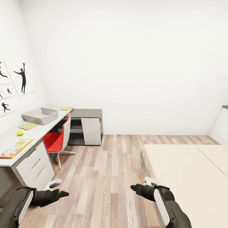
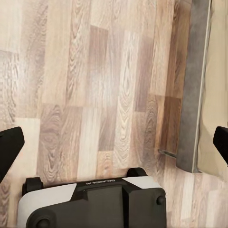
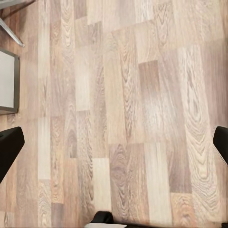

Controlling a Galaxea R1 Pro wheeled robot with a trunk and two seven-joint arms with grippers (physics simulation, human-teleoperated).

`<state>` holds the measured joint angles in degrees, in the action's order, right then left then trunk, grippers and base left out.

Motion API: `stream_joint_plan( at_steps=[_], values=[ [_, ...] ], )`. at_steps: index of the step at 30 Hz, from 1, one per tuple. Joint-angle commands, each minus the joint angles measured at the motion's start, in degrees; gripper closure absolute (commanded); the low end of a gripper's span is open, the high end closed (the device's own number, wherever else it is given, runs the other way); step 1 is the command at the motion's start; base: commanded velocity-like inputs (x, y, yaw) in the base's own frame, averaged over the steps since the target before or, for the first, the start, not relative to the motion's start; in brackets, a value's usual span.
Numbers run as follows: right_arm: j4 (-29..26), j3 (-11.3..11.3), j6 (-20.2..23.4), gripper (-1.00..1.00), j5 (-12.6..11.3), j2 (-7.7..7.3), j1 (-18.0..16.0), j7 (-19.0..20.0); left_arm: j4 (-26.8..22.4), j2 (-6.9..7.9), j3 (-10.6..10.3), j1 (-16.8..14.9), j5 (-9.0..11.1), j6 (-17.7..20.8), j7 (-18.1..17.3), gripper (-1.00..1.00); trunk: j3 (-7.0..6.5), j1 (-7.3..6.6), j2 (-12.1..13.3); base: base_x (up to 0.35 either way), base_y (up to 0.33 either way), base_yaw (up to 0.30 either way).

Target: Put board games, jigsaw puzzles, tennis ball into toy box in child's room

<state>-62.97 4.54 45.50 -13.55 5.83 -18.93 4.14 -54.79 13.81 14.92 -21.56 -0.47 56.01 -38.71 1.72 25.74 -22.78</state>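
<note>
1. The bed [image 1: 190, 177] lies at the right, bare.
2. The table [image 1: 38, 134] runs along the left wall.
3. The toy box [image 1: 40, 115] sits on it.
4. A board game [image 1: 15, 148] lies near its front end, a puzzle [image 1: 28, 126] beside the box.
5. The ball [image 1: 20, 133] rests between them.
6. Both grippers, left [image 2: 114, 142] and right [image 3: 114, 142], hang wide open over the floor [image 1: 107, 177], empty.

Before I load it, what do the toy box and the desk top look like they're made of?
The toy box looks like matte light grey plastic: smooth, seamless flared walls, no grain or weave. The desk top reads as pale laminate or painted board, flat with a thin square edge; any surface pattern is too faint to tell in this render.
</note>
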Motion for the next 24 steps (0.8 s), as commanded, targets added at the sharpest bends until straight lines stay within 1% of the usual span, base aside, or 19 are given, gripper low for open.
stream_joint_plan(
  at_steps=[1, 10, 24],
  values=[
    [0.0, 0.2, 0.3, -1.0, 0.3, 0.06, -0.1, 0.4, 0.0, -0.02, 0.1, -0.1, -0.1, 0.4, -0.2, -1.0, 0.14, 0.04, -0.1, 0.0, -0.241, 0.0],
    [0.0, 0.2, 0.3, -1.0, 0.3, 0.06, -0.1, 0.4, 0.0, -0.02, 0.1, -0.1, -0.1, 0.4, -0.2, -1.0, 0.14, 0.04, -0.1, 0.0, -0.242, 0.0],
    [0.0, 0.2, 0.3, -1.0, 0.3, 0.06, -0.1, 0.5, 0.0, -0.52, 0.1, -0.1, -0.1, 0.4, -0.1, -1.0, 0.14, 0.04, -0.1, 0.0, -0.243, 0.0]
  ],
)
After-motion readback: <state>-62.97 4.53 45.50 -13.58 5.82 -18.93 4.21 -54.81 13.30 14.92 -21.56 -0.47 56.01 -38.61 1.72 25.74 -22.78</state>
